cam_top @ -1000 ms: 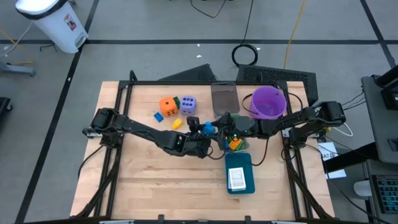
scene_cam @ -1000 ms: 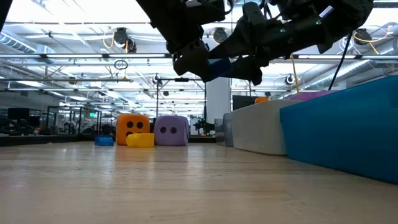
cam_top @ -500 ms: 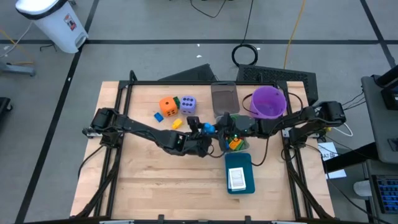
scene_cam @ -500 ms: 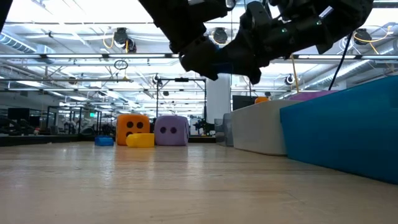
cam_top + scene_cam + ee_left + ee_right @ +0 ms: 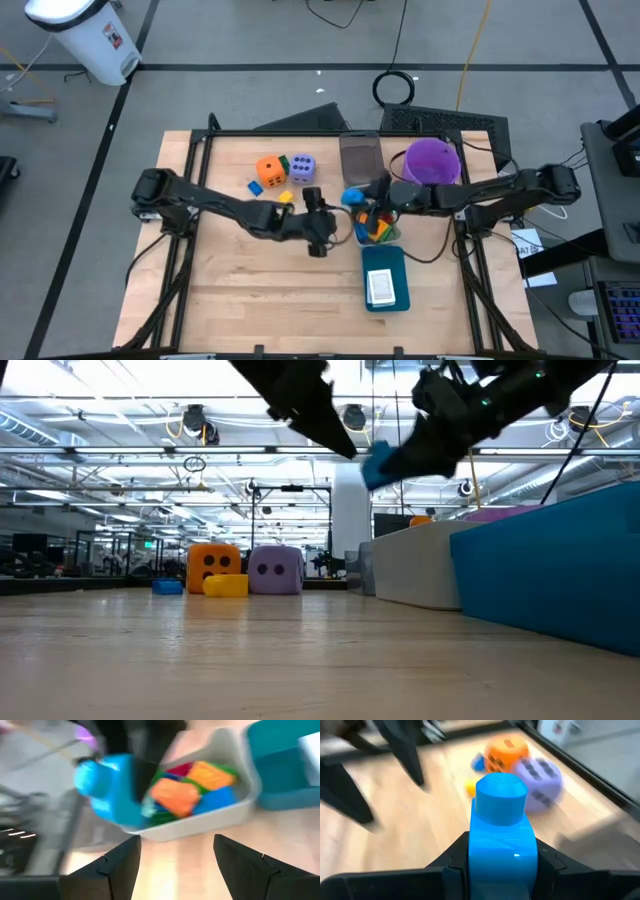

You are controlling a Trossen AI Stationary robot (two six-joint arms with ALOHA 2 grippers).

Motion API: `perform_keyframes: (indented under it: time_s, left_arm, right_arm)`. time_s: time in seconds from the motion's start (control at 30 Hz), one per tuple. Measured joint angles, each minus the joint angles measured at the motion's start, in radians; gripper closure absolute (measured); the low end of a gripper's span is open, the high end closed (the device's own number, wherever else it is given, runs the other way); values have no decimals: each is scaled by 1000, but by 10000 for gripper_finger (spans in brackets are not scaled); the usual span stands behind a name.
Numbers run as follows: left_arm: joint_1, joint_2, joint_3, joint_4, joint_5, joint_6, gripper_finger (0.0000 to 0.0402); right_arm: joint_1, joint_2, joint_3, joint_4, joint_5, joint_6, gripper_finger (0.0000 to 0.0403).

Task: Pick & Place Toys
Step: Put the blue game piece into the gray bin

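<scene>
Wooden counter [image 5: 250,290] sitting under both dark arms, with an industrial hall showing behind it in the low view. Right hand [image 5: 352,196] is holding a blue block [image 5: 353,196] high over the counter, its two fingers clamped on the block's sides; in the right wrist view the block [image 5: 501,832] is standing upright between them, round stud on top. In the low view that block [image 5: 377,463] is hanging in the air, well clear of the wood. Left hand [image 5: 318,230] is hovering just to the left of the grey bin [image 5: 358,238], its fingers [image 5: 120,865] spread apart and gripping nothing. Grey bin is lying at the counter's middle, and inside it orange, green, red and blue blocks [image 5: 192,790] are piled together. On its near side the teal tray [image 5: 385,290] is carrying a white card [image 5: 381,288]. At the far left of the counter the orange die [image 5: 269,169] and the lavender die [image 5: 301,168] are sitting near each other, a green block [image 5: 284,160] between them, a small blue block [image 5: 255,186] and a yellow block [image 5: 284,198] lying close by on the near side. Purple bucket [image 5: 432,164] is standing at the far right, with a clear empty container [image 5: 361,156] just to its left
</scene>
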Motion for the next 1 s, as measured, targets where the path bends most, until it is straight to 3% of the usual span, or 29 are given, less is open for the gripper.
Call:
perform_keyframes:
  time_s: [0.17,0.47,0.6,0.8,1.0]
  left_arm:
    - [76,-121,-192,247,206,-12,147]
    - [199,-287,-553,742,236,-121,146]
    - [224,-297,-620,807,238,-203,146]
    - [229,-297,-626,789,238,-288,146]
    - [220,-297,-626,770,267,-346,146]
  right_arm:
    - [2,-39,0,-194,102,18,296]
    - [-31,3,0,-254,102,3,293]
    - [-60,39,0,-260,96,3,287]
    - [-70,75,-1,-250,98,-42,271]
    - [-67,65,-1,-247,98,-53,221]
